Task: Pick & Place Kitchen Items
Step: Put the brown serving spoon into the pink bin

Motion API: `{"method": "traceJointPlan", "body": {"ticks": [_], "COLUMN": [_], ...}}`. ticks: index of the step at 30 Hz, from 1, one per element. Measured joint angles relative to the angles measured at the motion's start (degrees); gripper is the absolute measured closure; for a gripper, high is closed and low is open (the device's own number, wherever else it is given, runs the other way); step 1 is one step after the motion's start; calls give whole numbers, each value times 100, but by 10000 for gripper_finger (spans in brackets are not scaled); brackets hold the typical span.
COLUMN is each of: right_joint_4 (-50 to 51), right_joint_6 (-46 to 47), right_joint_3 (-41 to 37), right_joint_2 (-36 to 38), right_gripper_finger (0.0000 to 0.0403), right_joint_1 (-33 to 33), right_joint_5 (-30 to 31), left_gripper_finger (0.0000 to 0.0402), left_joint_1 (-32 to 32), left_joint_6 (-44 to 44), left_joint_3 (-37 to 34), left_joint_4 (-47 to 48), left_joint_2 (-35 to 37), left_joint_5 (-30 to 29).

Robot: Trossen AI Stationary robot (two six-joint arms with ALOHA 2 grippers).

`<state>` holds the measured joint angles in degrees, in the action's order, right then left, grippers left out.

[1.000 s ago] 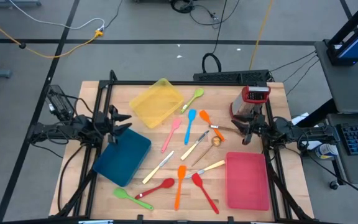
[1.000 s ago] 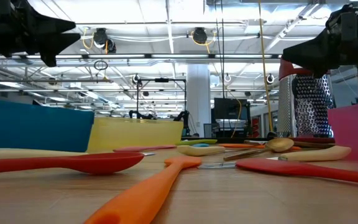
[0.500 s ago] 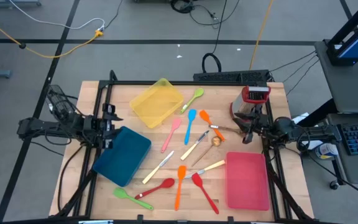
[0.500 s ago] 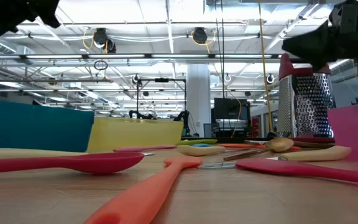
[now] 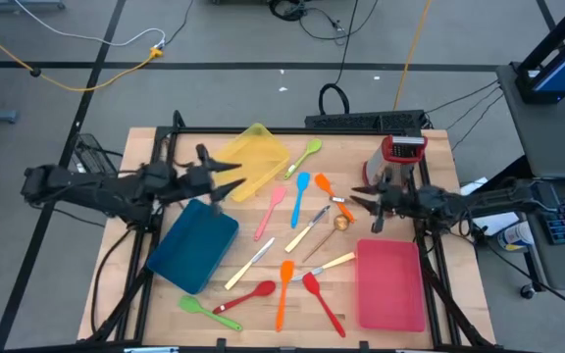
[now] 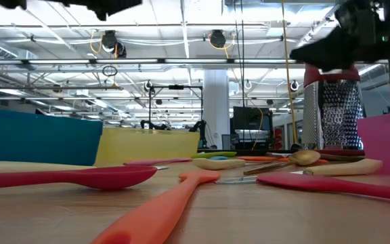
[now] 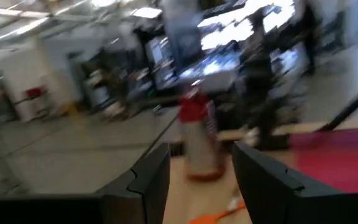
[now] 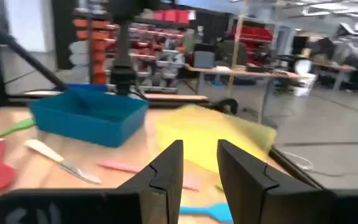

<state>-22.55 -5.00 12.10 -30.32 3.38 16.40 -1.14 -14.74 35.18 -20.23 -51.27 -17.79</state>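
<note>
The kitchen items lie loose on the wooden table's middle: a green spoon (image 5: 307,152), a blue spoon (image 5: 301,186), an orange spoon (image 5: 324,184), a pink spatula (image 5: 271,210), a metal spoon (image 5: 341,222), cream-handled knives (image 5: 253,263), a red spoon (image 5: 253,294), an orange spatula (image 5: 284,287) and a red spatula (image 5: 323,299). My left gripper (image 5: 226,179) hangs open, high over the gap between the blue and yellow trays, nothing between its fingers (image 7: 201,155). My right gripper (image 5: 366,202) is open in the air beside the grater, nothing between its fingers (image 8: 199,149).
A yellow tray (image 5: 246,160) stands at the far left, a blue tray (image 5: 194,245) at the near left, and a red tray (image 5: 390,284) at the near right. A red-topped metal grater (image 5: 400,159) stands at the far right. A green spatula (image 5: 199,308) lies near the front edge.
My left gripper has risen and swung from the table's left edge toward the middle, rolling somewhat, and now hangs over the gap between the blue and yellow trays. My right gripper has risen a little and moved toward the table's middle. No utensil has moved.
</note>
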Motion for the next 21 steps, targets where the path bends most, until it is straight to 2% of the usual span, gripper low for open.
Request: {"method": "traceJointPlan", "body": {"ticks": [4,6,11,15,17,21], "right_joint_4": [1085,1507,2209,2458,2440,2508], "right_joint_6": [128,217,820,1200,1447,1629], "right_joint_3": [659,915,1051,1066,1066,1073], "right_joint_2": [-617,-901,-1500,-1751,-1906,-2267], "right_gripper_finger": [286,271,233,220,219,225], "right_joint_1": [-4,-4,-7,-203,-405,-868], "right_joint_5": [16,12,367,473,415,-198], "left_gripper_finger": [224,224,224,224,224,224], "left_joint_1": [35,112,317,419,455,538], "left_joint_6": [55,88,327,468,472,492], "left_joint_3": [455,515,532,531,531,531], "left_joint_4": [197,338,620,693,657,652], "left_joint_2": [-547,-677,-916,-1054,-1103,-1110], "left_joint_5": [-1369,-1787,-1824,-1818,-1818,-1812]}}
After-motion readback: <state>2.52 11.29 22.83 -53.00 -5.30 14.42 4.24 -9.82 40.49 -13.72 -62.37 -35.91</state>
